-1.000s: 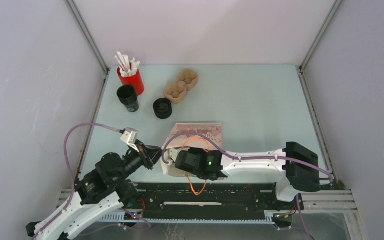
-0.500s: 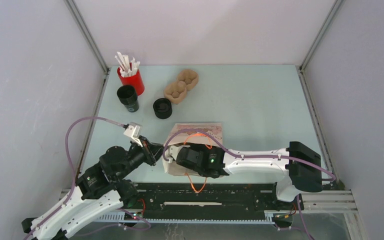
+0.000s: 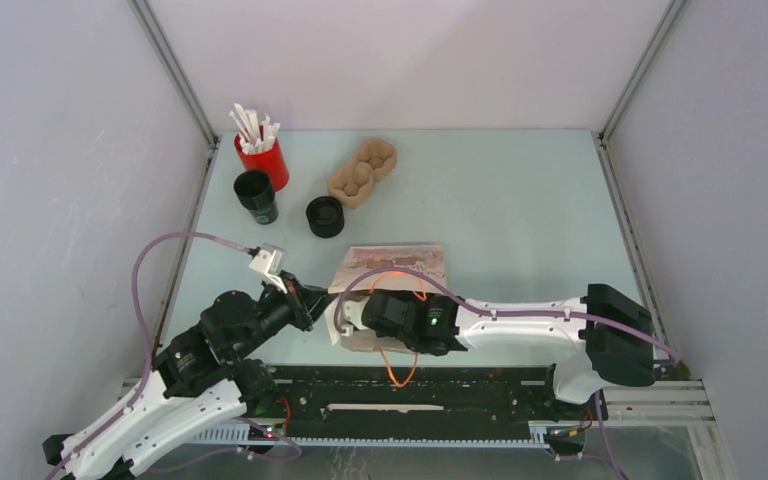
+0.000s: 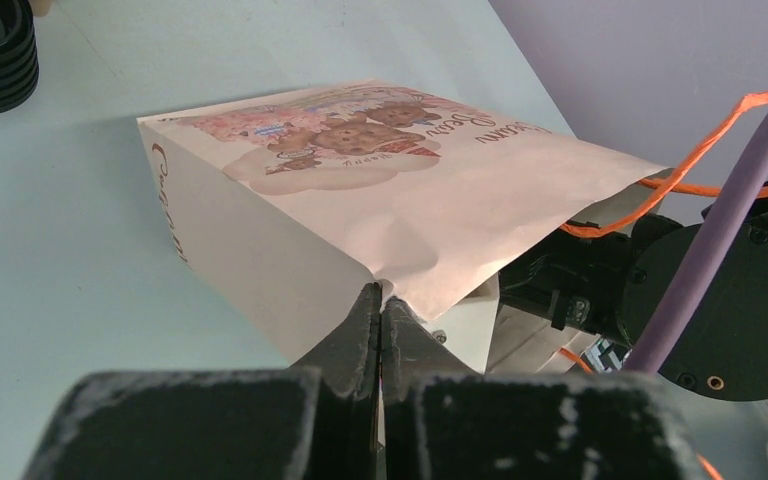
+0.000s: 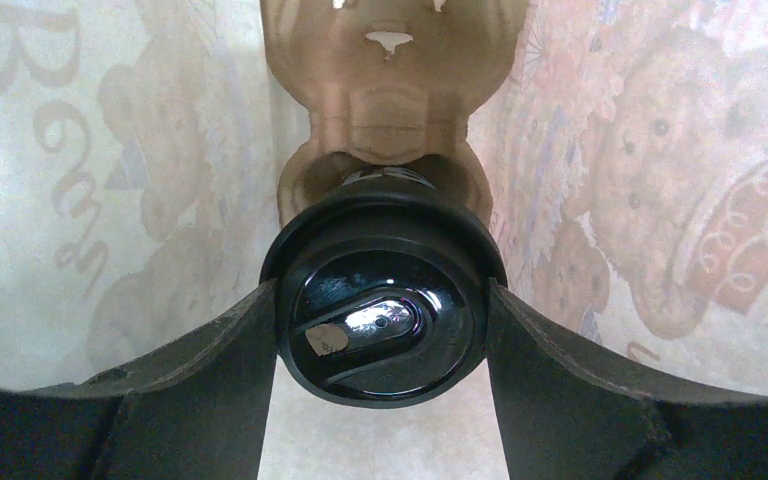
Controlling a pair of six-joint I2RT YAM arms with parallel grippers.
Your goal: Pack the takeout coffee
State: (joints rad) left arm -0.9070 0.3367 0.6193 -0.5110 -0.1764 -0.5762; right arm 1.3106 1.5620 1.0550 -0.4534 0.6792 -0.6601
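Observation:
The takeout coffee [image 5: 383, 325], a black cup with a glossy black round lid, shows only in the right wrist view. It stands inside the printed paper bag [image 5: 80, 180], against a brown cardboard holder [image 5: 385, 80]. My right gripper [image 5: 383, 290] is inside the bag, gripping the cup's lid rim from both sides. In the top view the bag [image 3: 400, 258] lies on its side and hides those fingers. My left gripper [image 4: 380, 295] is shut on the bag's mouth edge [image 4: 400, 190] and shows in the top view [image 3: 312, 300].
A red cup of white sticks [image 3: 263, 158], an open black cup [image 3: 256, 195] and a squat black round piece [image 3: 325, 216] stand at the back left. A brown moulded cup holder [image 3: 362, 172] lies beside them. The bag's orange handle [image 3: 395, 375] loops over the near rail.
My left gripper has moved slightly forward, still pinching the bag's edge. My right arm's elbow has swung right, its wrist has shifted slightly, and the bag's mouth has moved a little with it.

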